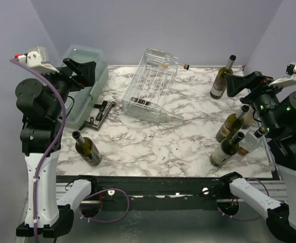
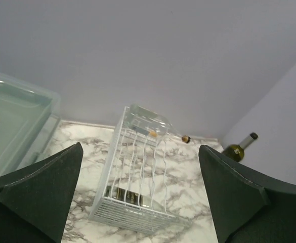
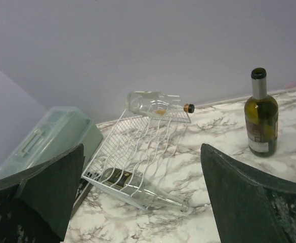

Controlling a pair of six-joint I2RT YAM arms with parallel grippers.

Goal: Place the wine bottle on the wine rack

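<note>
Top external view, surface: a white marble-patterned table (image 1: 153, 147) with grey veins and a black rail along its near edge.
Room: plain pale lilac-grey walls close in at the back and on both sides.
Task's thing: the wine rack (image 1: 150, 88), white wire grid with clear plastic, stands slanted at the back middle of the table, just right of the storage box.
On the rack: a clear bottle (image 1: 158, 58) lies across the top tier, its corked neck pointing right past the rack's edge. A clear bottle with a dark label (image 1: 140, 103) lies in the lowest tier.
Storage box: the storage box (image 1: 89, 83), pale green, translucent and lidded, sits at the back left, partly hidden by the left arm.
Between box and rack: a small black object (image 1: 101, 111) lies on the marble; what it is cannot be told.
Near left: a green bottle (image 1: 87, 150) stands beside the left arm, well apart from the rack.
Back right: a labelled bottle (image 1: 220, 80) stands upright, well right of the rack.
Near right: about four bottles (image 1: 232, 124) are close together by the right arm, two green ones in front and the others partly hidden behind them.
Left gripper: the left gripper (image 2: 140, 148) is raised over the box, facing the rack, its jaws wide with nothing between them.
Right gripper: the right gripper (image 3: 142, 147) is raised above the near-right bottles, facing the rack, its jaws wide and holding nothing.
</note>
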